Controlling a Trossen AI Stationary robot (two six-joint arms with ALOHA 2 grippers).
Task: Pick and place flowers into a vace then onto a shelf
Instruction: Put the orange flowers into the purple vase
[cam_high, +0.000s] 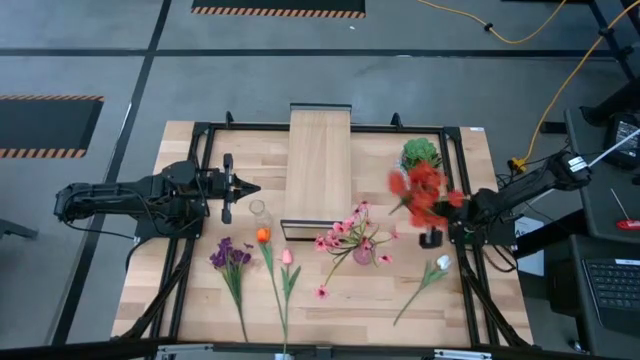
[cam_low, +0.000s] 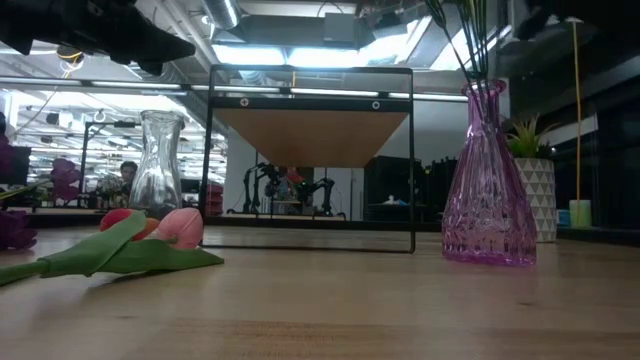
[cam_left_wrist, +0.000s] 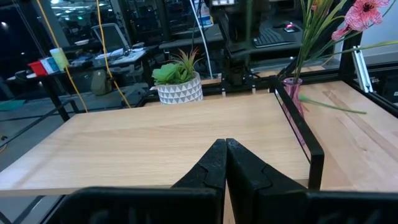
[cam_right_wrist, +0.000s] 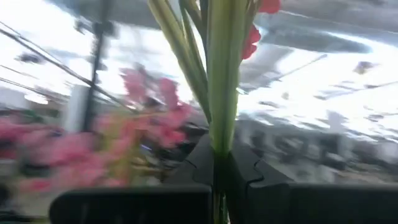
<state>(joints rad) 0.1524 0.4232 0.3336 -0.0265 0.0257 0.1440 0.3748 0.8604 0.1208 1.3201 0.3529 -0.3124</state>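
From above, the shelf (cam_high: 319, 170), a long plank-topped light-wood box, lies mid-table (cam_high: 180, 290) and serves as landmark. Left of it the left end effector (cam_high: 243, 187) waits with fingers pressed together, a small clear glass vase (cam_high: 259, 211) just beside its tip. Right of the shelf the right end effector (cam_high: 462, 205) pinches the stems of the red blooms (cam_high: 423, 190), lifted near a round green plant (cam_high: 421, 152). Below the shelf's near end stand pink blossoms (cam_high: 352, 232) in a pink vase (cam_high: 361, 254); the purple cluster (cam_high: 230, 254), orange tulip (cam_high: 263, 236), pink tulip (cam_high: 286, 257) and white bud (cam_high: 441, 263) lie flat on the boards.

At table height, the shelf's dark metal frame opens hollow; the ribbed pink glass vase rises to its right (faceted, narrow-necked), the smooth clear one to its left.

The left wrist looks across the shelf's smooth plank toward the plant's patterned white pot (cam_left_wrist: 180, 91).

The right wrist shows dark fingers (cam_right_wrist: 245, 177) clamped on thick green stems.
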